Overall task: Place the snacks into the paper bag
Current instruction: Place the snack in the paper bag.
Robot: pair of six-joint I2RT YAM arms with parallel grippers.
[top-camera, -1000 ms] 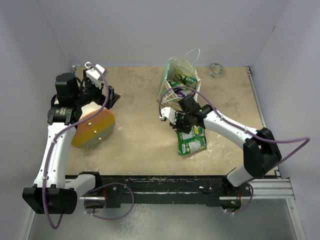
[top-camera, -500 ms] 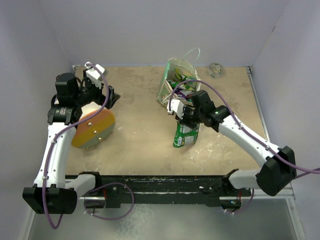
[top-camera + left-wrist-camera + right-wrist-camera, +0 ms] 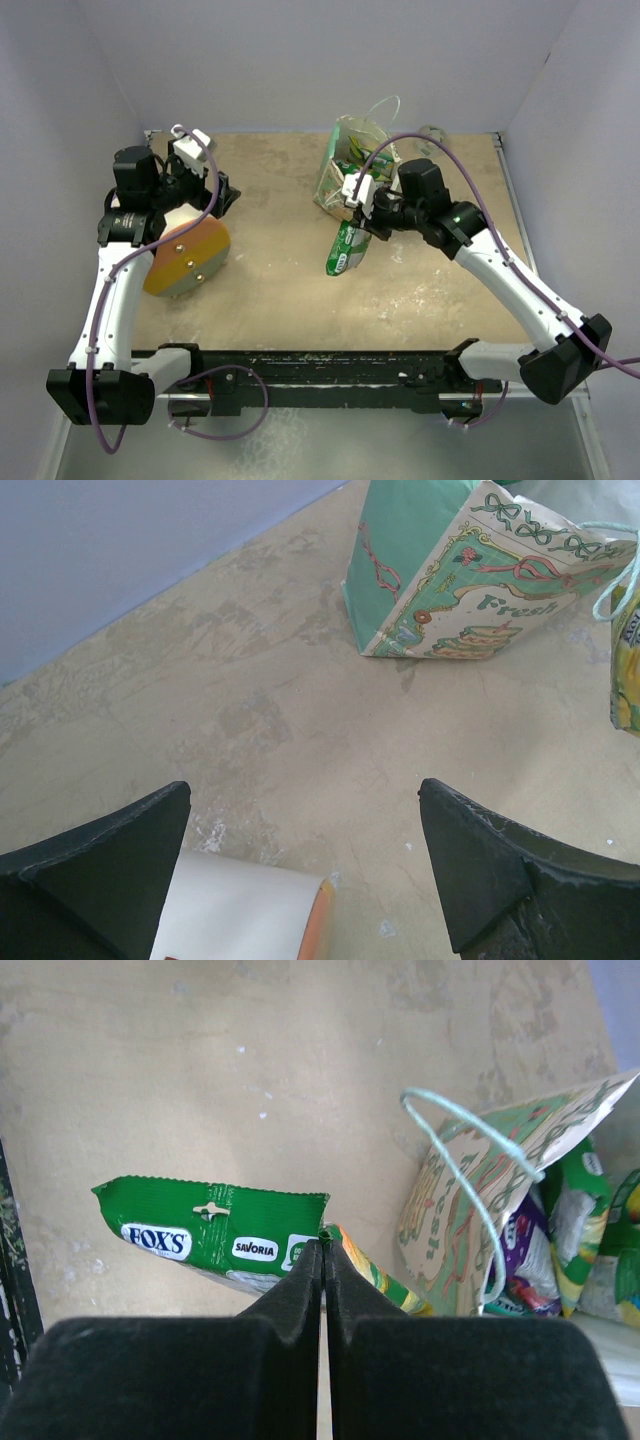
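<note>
My right gripper (image 3: 362, 222) is shut on the top edge of a green snack packet (image 3: 344, 248) marked "FOXS" (image 3: 215, 1236), which hangs in the air just in front of the paper bag (image 3: 358, 166). The bag stands open at the table's back middle, with several green and purple packets (image 3: 560, 1250) inside and its loop handle (image 3: 465, 1165) sticking out. In the left wrist view the bag (image 3: 470, 590) shows at the upper right. My left gripper (image 3: 222, 197) is open and empty, above the table at the far left.
A big cream cone-shaped object with an orange end (image 3: 185, 255) lies under the left arm; its edge (image 3: 250, 915) shows between the left fingers. A small crumpled clear thing (image 3: 432, 139) lies at the back right. Walls close in the back and both sides.
</note>
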